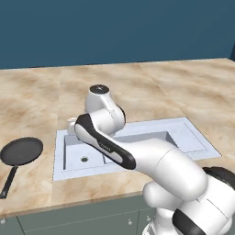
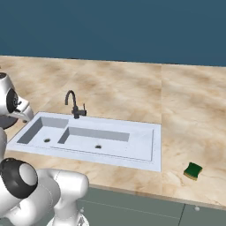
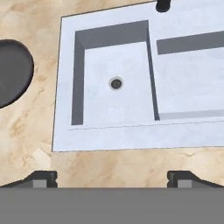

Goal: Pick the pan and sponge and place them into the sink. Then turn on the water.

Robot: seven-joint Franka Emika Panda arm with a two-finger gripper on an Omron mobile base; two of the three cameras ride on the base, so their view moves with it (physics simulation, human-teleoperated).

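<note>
My gripper (image 3: 112,178) hangs above the counter's near edge, jaws spread wide with nothing between them, looking down at the sink's (image 3: 65,87) small basin. The pan (image 1: 21,151) sits on the counter just left of the sink, so I judge my next reach goes left; its handle runs toward the near edge. The sponge (image 2: 193,170) lies well right of the sink.

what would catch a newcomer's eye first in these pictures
The pale double-basin sink set into the marbled counter, with a slim black faucet at its back rim and no water running. The black pan lies on the counter left of the sink, and the small green sponge sits far off to its right. The open claw hangs above the sink's front edge, holding nothing.
</note>
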